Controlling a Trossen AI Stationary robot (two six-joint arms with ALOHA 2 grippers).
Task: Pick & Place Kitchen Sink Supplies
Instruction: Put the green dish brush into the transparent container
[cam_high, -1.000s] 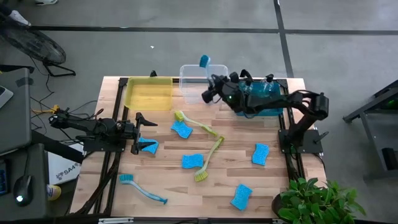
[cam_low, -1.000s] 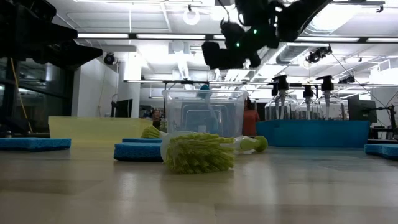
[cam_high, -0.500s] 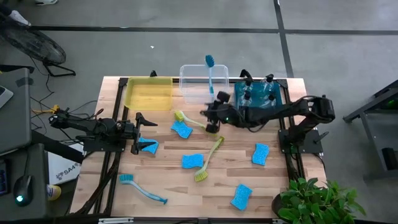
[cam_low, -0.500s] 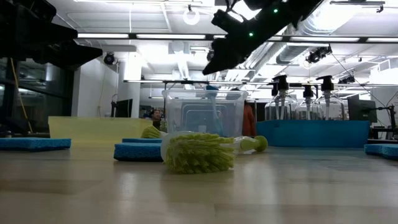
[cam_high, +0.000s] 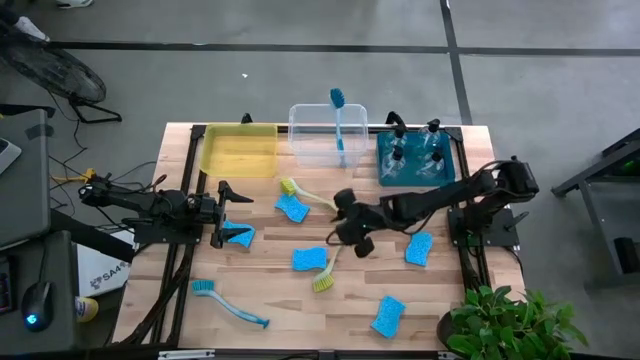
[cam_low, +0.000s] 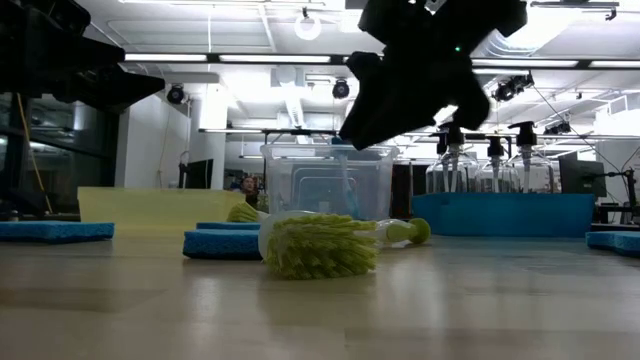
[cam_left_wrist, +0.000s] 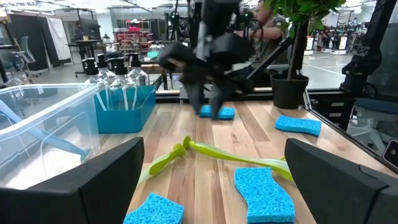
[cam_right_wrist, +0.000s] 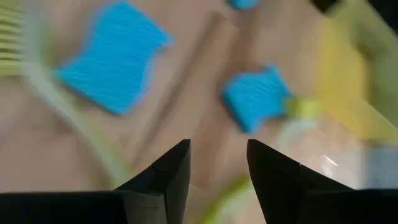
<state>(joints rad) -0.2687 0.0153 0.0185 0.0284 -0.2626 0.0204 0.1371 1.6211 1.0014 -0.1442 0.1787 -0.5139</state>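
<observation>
Since blue dish brush (cam_high: 338, 118) already stands in clear bin (cam_high: 305, 150), right hand (cam_high: 352, 236), empty, fingers part-open, hangs over yellow-green brush (cam_high: 336, 256) mid-surface, probably next pick. Left hand (cam_high: 224, 209) wide open, parked by sponge (cam_high: 240, 237).

Motion is blurring the right gripper (cam_right_wrist: 214, 180) view's sponges (cam_right_wrist: 113, 57). The right arm (cam_high: 420, 205) is hiding part of a yellow-green brush (cam_high: 335, 258) near the table's (cam_high: 450, 310) middle.
</observation>
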